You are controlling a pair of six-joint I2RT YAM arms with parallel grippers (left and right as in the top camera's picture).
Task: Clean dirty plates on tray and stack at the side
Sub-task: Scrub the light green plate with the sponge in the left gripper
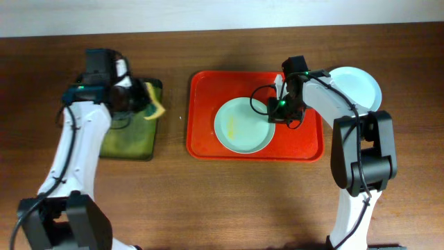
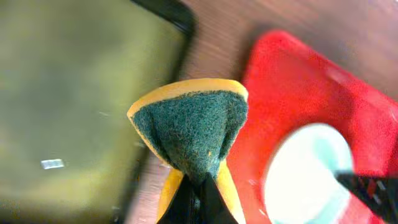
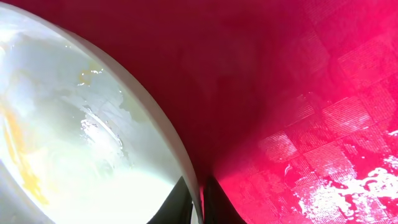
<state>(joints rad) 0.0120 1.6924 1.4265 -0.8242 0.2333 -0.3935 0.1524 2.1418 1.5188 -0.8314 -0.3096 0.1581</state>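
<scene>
Right gripper (image 3: 199,202) at bottom edge, jaws pinched on the rim of a pale plate (image 3: 81,124). Plate fills the left side; yellow smear (image 3: 22,158) and a wet film on its face. Red tray (image 3: 298,81) beneath, glossy, with wet patches (image 3: 336,186) lower right.

Near edge: open wood mid-desk. Narrow lane between olive tray (image 1: 128,142) and red tray (image 1: 201,135); held sponge (image 1: 154,105) pokes into its far end. Red tray's middle taken by smeared plate (image 1: 239,126); right arm (image 1: 326,101) crosses its right end. Toward far-right corner: second plate (image 1: 361,87).
</scene>
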